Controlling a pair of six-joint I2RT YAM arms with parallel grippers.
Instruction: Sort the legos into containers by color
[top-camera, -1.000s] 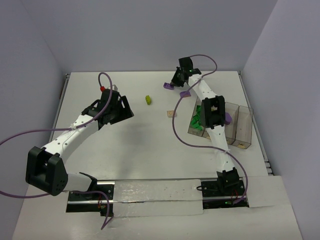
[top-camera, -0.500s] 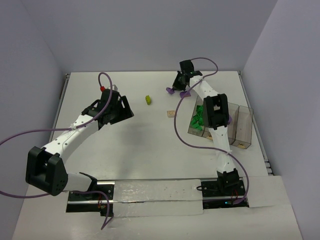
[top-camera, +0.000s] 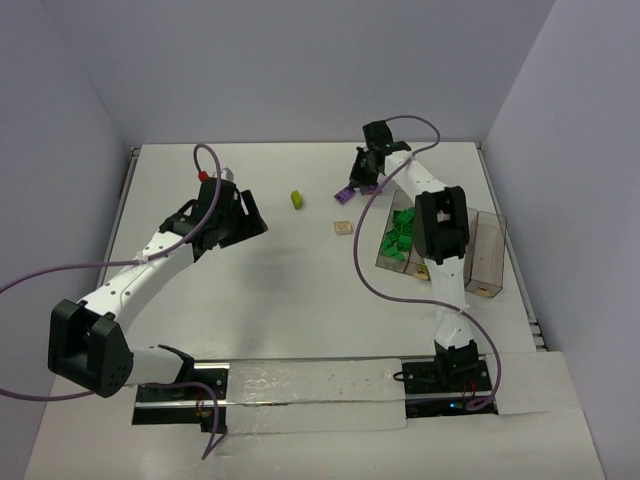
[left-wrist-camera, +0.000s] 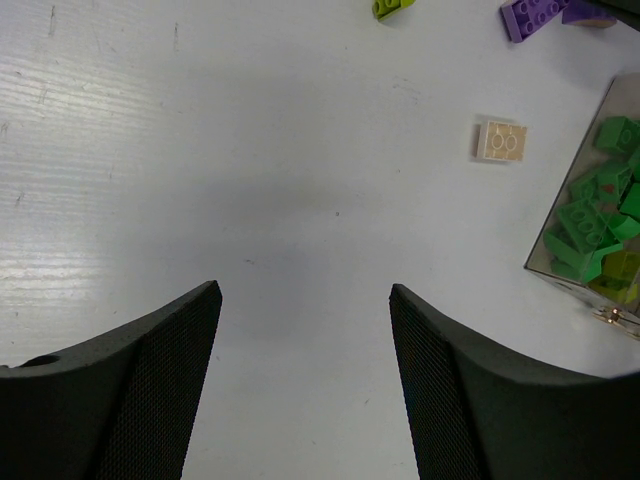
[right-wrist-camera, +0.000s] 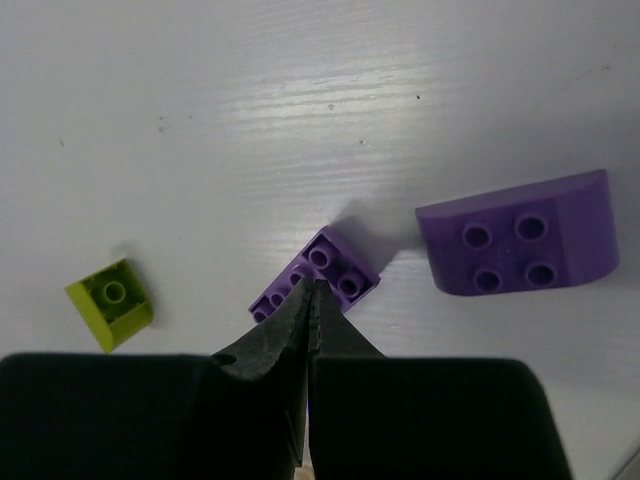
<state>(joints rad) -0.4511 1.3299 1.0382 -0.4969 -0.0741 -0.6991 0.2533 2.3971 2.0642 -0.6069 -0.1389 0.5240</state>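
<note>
My right gripper (right-wrist-camera: 312, 288) is shut, its fingertips meeting over the near edge of a small flat purple brick (right-wrist-camera: 325, 268), which also shows in the top view (top-camera: 345, 195). A larger curved purple brick (right-wrist-camera: 520, 235) lies just right of it. A yellow-green brick (right-wrist-camera: 110, 303) lies to the left (top-camera: 297, 200). A tan brick (top-camera: 342, 227) lies on the table between the arms (left-wrist-camera: 501, 141). The row of smoky bins (top-camera: 480, 245) stands at the right, and its left bin holds several green bricks (top-camera: 398, 238). My left gripper (left-wrist-camera: 305, 290) is open and empty over bare table (top-camera: 245, 215).
The right arm's links reach over the bins. A purple cable (top-camera: 360, 260) loops across the table left of the bins. Walls close the table at the back and on both sides.
The right gripper has swung towards the near side, and the small purple brick has moved with it, away from the back edge. The left arm has barely moved.
</note>
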